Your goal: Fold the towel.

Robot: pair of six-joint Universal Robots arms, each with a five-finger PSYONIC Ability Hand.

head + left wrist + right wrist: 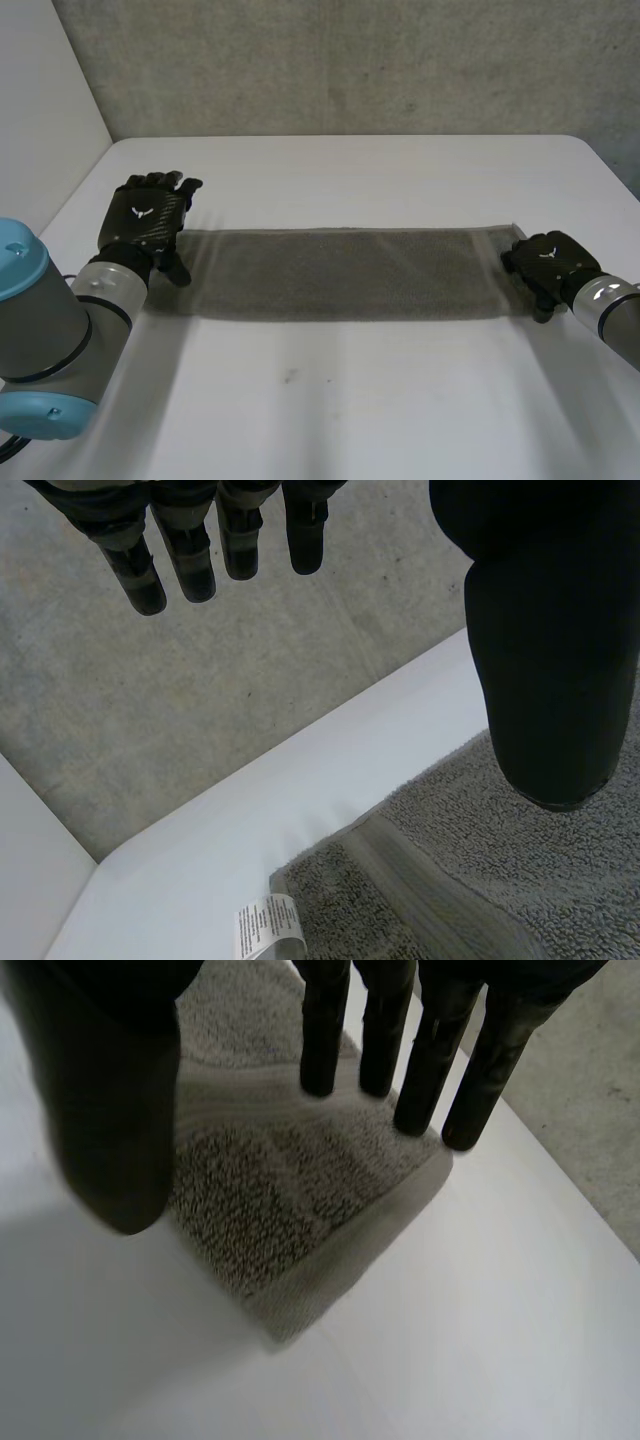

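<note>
Two hands on this one, one at each short end of the cloth. Nearest the camera, at about 7 o'clock of the table, sits the left arm with its fat grey joint and light-blue caps. A bit further in on the bare white top there's a small dark mark, maybe a stain, hard to say.

Past that, the towel lies flat across the middle of the table as one long grey strip running from 9 to 3 o'clock.

The left hand is at the towel's 9 o'clock end. Its fingers are straight, a little spread and up in the air, pointing toward 12 o'clock and holding nothing. The thumb hangs over the towel's corner, well apart from the fingers. A white label sticks out of the towel's edge by that corner.

The right hand is at the 3 o'clock end. Its fingers are partly bent and a little apart, with the tips down at the towel's end band near the corner. The thumb is held wide off to the side, so nothing is pinched. That corner lies flat on the table.

Furthest off, beyond the table's 12 o'clock edge, is a grey concrete wall.
</note>
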